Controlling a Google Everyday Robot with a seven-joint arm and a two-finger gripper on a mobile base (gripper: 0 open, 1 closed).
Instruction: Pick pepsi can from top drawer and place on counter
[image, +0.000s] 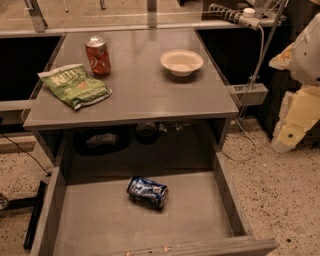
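The pepsi can (147, 191) is dark blue with white markings and lies on its side on the bare bottom of the open top drawer (100, 225), near its middle. The counter (145, 90) is the flat grey cabinet top above and behind the drawer. My arm comes in at the right edge, white above and cream below. My gripper (290, 131) hangs there over the floor, to the right of the cabinet. It is well away from the can and holds nothing that I can see.
On the counter stand an orange-red soda can (98, 55) at the back left, a green chip bag (75, 85) at the left and a white bowl (181, 62) at the back right. Dark items sit in the back of the open drawer, under the counter. A cable (252, 75) hangs at the right.
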